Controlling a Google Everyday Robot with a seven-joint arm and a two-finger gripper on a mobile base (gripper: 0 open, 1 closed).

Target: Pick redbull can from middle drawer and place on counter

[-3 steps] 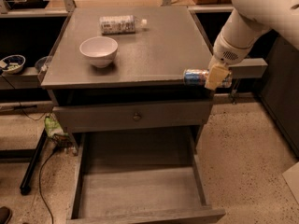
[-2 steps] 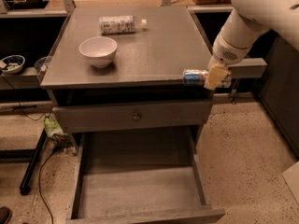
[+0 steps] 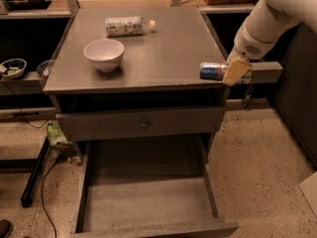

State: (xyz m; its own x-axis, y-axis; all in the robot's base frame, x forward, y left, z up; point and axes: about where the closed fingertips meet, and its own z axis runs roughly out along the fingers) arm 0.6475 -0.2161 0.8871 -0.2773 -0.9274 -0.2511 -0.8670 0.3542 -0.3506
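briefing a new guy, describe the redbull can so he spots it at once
Find the grey counter atop the cabinet, then look to its front right edge, where the gripper holds the redbull can. It is the small blue-and-silver can lying on its side, unlike the white bowl and the white-capped plastic bottle farther left.

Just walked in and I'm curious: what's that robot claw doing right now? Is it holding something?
Gripper: closed on the redbull can, holding it sideways at the right front corner of the counter.
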